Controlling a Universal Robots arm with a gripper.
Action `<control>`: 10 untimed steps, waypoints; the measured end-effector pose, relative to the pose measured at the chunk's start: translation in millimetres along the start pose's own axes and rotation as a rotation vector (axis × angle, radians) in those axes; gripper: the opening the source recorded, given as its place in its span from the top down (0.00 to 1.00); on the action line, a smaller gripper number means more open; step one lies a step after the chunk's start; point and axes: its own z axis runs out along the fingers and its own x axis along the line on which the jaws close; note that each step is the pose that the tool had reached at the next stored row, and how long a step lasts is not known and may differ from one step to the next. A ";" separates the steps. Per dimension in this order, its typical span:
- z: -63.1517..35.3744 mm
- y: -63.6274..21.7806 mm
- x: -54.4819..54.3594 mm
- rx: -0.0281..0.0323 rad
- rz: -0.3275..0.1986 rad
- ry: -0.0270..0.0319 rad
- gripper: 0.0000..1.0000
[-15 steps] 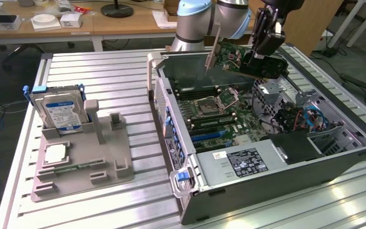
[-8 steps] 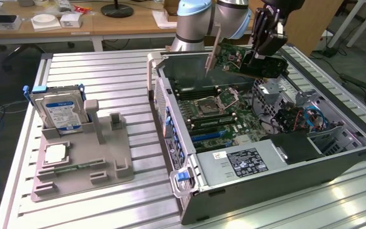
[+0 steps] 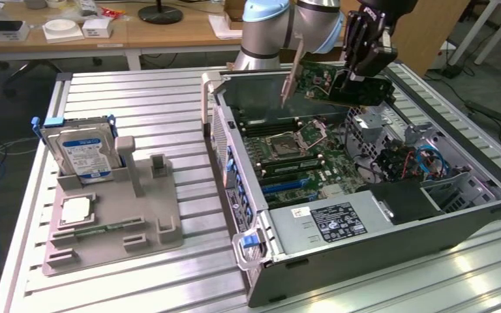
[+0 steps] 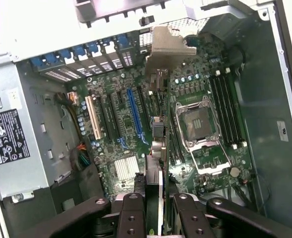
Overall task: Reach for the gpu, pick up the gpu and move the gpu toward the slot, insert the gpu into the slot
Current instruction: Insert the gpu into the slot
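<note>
My gripper (image 3: pixel 352 73) is shut on the gpu (image 3: pixel 333 81), a flat green circuit card with a metal bracket (image 3: pixel 291 77) at one end. The card hangs tilted in the air above the back of the open computer case (image 3: pixel 233 156). In the wrist view the gpu (image 4: pixel 155 144) shows edge-on between my two black fingers (image 4: pixel 131 215), its bracket (image 4: pixel 169 45) pointing to the case's rear wall. The slot (image 4: pixel 134 115), a long blue connector on the green motherboard (image 4: pixel 188 87), lies below and a little to one side of the card's edge. The same slot (image 3: pixel 287 186) also appears in the exterior view.
The square processor socket (image 4: pixel 198 121) and memory slots (image 4: pixel 227 106) lie on the card's other side. A power supply (image 3: pixel 338 222) fills the case's near end. At the exterior view's left, a grey holder (image 3: pixel 120 222) carries a hard drive (image 3: pixel 81 153) and a processor chip (image 3: pixel 76 210).
</note>
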 end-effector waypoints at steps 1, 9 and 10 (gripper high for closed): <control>0.0 0.0 0.1 0.0000 -0.009 0.0003 0.74; 0.1 -0.1 0.2 0.0004 -0.091 0.0024 0.74; 0.1 -0.1 0.2 0.0005 -0.102 0.0028 0.74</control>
